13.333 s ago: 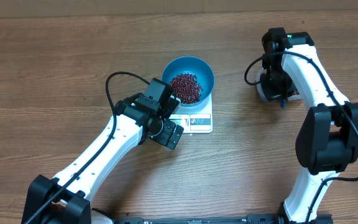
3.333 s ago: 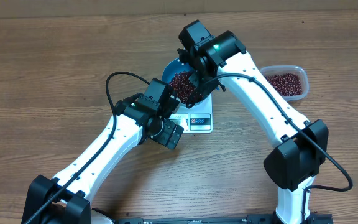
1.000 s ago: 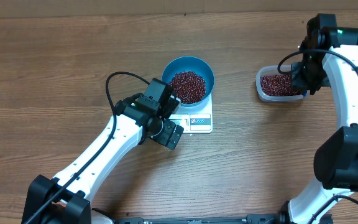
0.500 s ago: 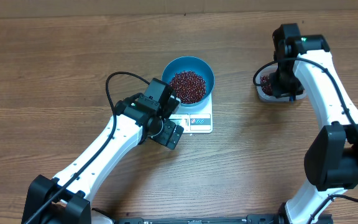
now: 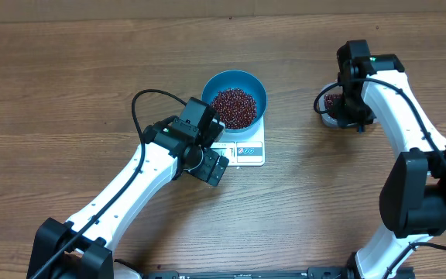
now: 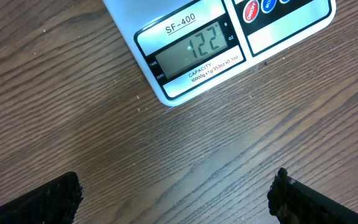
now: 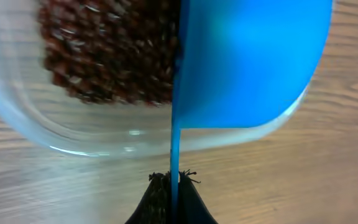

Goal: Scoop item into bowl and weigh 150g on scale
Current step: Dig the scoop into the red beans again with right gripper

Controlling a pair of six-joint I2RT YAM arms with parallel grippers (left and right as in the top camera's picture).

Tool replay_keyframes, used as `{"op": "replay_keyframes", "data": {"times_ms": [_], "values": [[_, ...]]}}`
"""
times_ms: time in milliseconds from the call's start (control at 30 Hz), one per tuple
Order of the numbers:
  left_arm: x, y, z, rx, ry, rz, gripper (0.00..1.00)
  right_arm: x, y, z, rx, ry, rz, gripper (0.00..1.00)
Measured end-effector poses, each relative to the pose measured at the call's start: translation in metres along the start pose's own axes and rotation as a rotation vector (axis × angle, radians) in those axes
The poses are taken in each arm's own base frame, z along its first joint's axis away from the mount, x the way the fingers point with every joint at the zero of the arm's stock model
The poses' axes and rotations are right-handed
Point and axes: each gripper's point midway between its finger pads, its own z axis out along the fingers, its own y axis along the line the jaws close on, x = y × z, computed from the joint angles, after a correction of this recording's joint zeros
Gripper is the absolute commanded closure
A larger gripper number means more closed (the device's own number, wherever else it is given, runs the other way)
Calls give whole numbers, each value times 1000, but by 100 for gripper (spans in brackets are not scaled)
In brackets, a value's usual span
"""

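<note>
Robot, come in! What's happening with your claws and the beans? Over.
Left claw open by scale. Right claw shut on scoop at tub. Bowl of beans on scale, reading 122. Nothing blocking.

The flat white square digital scale bears "SF-400" above its grey display window, whose digits read 122. Under the window small print says "CAPACITY", then a finer line beginning "10000g". Lettering on its red and blue round buttons is too small to read.
</note>
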Motion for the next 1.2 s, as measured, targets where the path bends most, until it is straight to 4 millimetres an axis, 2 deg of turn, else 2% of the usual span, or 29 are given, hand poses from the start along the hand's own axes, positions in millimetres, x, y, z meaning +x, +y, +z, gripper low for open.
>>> {"op": "replay_keyframes", "data": {"times_ms": [200,567,833,1033,1200], "values": [[0,0,0,0,0,0,1,7,19,17,-77,11,-21,96],[0,0,0,0,0,0,1,-4,52,9,-309,-42,8,96],[0,0,0,0,0,0,0,-8,52,7,-427,-46,104,96],[0,0,0,0,0,0,0,-18,54,-4,-658,-85,209,96],[0,0,0,0,0,0,0,-25,46,-16,-833,-118,291,96]]}}
